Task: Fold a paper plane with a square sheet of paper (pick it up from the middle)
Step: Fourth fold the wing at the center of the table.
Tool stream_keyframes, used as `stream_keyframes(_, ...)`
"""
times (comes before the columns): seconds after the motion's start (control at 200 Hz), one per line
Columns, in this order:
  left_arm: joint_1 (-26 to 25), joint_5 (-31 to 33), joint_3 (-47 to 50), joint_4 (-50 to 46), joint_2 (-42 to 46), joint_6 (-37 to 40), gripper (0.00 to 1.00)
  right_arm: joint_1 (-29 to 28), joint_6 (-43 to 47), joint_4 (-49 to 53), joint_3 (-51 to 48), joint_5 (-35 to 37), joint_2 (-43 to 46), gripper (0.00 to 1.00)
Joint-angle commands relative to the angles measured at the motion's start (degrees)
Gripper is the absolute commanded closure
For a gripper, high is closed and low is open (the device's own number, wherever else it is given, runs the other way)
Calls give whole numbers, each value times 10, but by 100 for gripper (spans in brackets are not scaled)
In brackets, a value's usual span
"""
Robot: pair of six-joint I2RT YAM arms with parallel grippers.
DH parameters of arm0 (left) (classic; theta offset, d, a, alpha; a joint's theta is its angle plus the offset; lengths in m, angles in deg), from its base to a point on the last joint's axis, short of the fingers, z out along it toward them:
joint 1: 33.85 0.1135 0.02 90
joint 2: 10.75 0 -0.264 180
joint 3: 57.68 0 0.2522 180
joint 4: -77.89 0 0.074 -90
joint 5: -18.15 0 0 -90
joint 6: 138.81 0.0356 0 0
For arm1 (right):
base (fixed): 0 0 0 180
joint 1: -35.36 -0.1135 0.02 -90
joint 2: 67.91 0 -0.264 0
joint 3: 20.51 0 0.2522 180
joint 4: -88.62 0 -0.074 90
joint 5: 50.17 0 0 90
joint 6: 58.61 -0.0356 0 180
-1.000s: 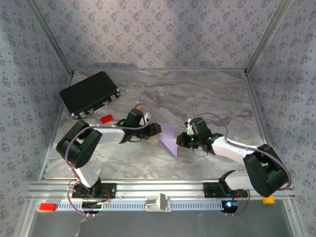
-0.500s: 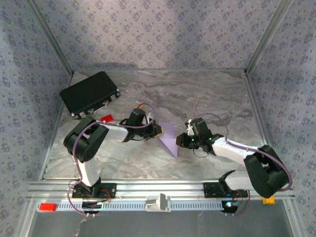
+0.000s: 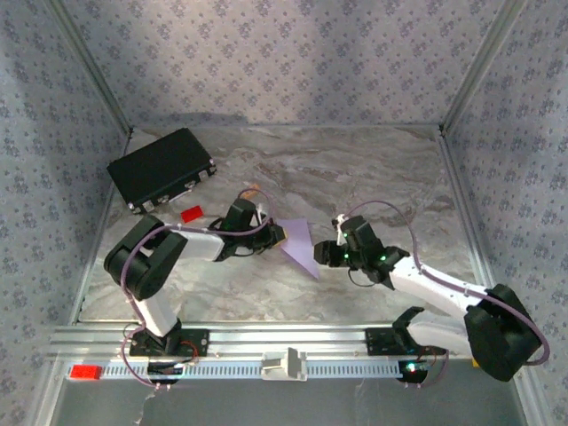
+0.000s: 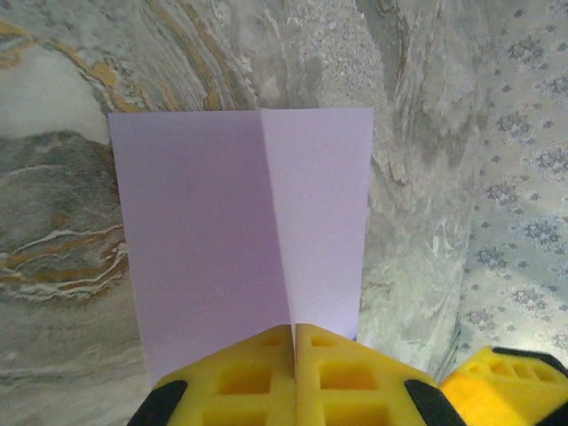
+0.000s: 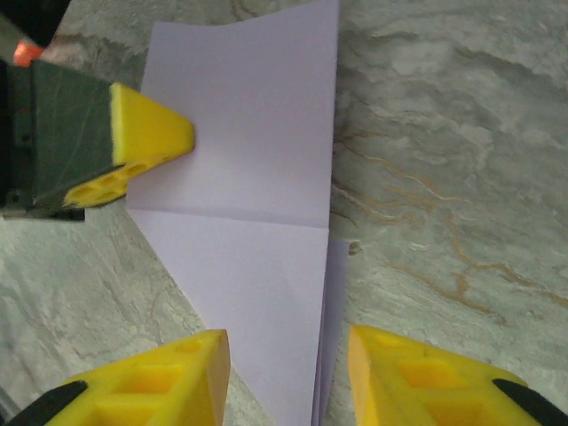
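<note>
Pale lilac sheet of thin paper [image 3: 300,248], creased down its middle and partly folded to a point, lies at frame centre in the top view, on the table between the two grippers.

Left gripper [image 3: 282,235]: yellow fingers pressed together, over the sheet near its left edge, not gripping it. In the left wrist view the crease [image 4: 277,222] runs straight into the seam between the fingers.

Right gripper [image 5: 288,355]: jaws apart, one either side of the sheet's pointed end at the bottom of the right wrist view, not gripping it.

Surface: grey marbled tabletop [image 3: 373,169].

Upper left: flat black rectangular case [image 3: 161,167], with a small red block [image 3: 191,213] just below it.

Blue-grey floral wallpaper [image 3: 284,53] covers the walls.
</note>
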Motion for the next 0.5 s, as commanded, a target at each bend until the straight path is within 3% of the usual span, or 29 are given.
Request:
stream_keyframes(0.0,-7,24,3,17,24,-6,100,-50,66,-23,-23,99,16,58)
stream_keyframes(0.14,-17,23,-8,13,19,-9,100,-124,155,-75,-45,184,13,57)
stream_keyframes(0.26,-21,14,-19,7,12,-5,93,-179,220,-116,-60,250,5,57)
stream_keyframes(0.495,-21,-10,-40,1,3,3,83,-222,295,-138,-45,282,-47,57)
